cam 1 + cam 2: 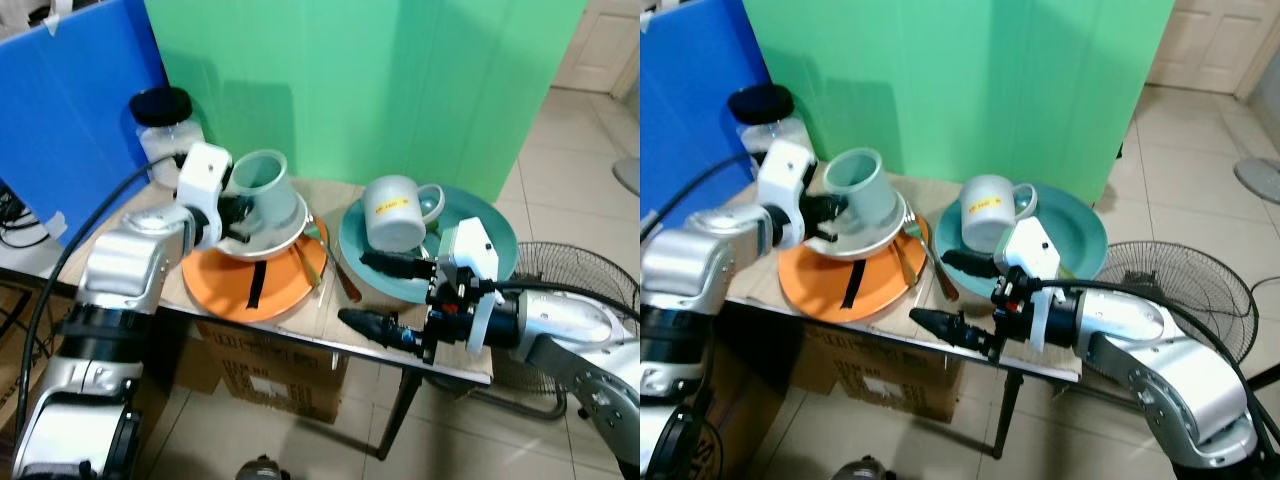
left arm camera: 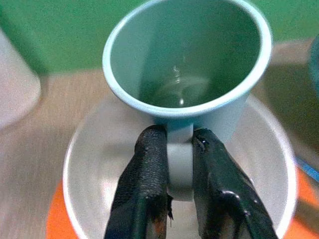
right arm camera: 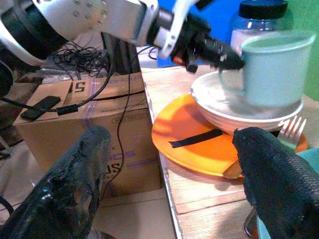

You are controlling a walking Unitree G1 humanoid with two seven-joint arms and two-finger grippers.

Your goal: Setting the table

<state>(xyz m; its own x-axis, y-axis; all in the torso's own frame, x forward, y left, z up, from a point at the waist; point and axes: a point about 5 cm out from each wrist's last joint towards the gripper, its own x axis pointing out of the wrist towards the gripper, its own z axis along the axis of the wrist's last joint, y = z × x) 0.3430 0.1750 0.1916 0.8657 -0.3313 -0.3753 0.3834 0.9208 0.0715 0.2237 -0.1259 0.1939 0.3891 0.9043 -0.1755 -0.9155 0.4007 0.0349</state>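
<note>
Left end effector (image 2: 179,164) pinches the teal cup's (image 2: 189,64) handle above the white bowl (image 2: 99,164).

Jar (image 1: 165,135) close behind bowl (image 1: 262,232), seemingly.

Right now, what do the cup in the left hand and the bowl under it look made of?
Teal cup clamped by the left hand: likely glazed ceramic or hard plastic, given its glossy inside glints. White bowl: smooth and faintly shiny, probably ceramic or melamine.
</note>
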